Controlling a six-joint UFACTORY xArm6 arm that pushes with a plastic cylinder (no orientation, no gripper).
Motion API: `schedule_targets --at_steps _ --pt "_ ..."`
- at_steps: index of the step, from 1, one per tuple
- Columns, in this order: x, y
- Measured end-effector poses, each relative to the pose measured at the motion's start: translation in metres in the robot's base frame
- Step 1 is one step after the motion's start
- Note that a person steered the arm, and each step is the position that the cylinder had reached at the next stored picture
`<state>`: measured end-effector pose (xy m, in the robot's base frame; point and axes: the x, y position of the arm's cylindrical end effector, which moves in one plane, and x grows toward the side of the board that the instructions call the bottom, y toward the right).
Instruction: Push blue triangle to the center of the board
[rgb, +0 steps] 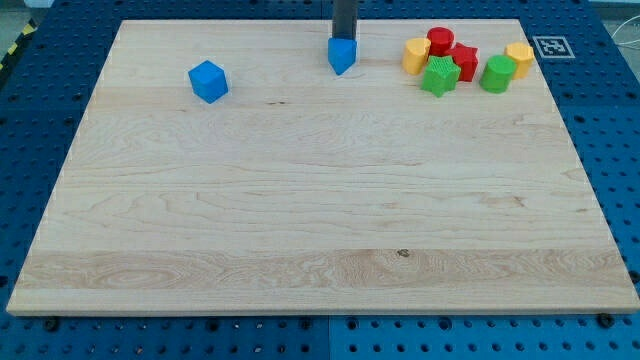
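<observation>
The blue triangle (342, 55) lies near the view's top edge of the wooden board (320, 220), a little right of its middle line. My rod comes down from the view's top edge behind it; my tip (344, 38) stands at the block's far side, touching or almost touching it. A blue cube (208, 81) lies at the view's upper left, well apart from the tip.
A cluster sits at the view's upper right: a yellow block (416, 54), a red cylinder (440, 41), a red block (463, 61), a green block (439, 76), a green cylinder (497, 73) and a yellow block (520, 58). A marker tag (551, 46) lies off the corner.
</observation>
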<state>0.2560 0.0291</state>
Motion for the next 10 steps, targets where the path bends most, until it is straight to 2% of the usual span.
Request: schedule_targets --at_steps 4,5,7,10 --pt "0.075 0.017" --pt "0.085 0.011" --pt "0.13 -0.007" --pt "0.131 -0.064"
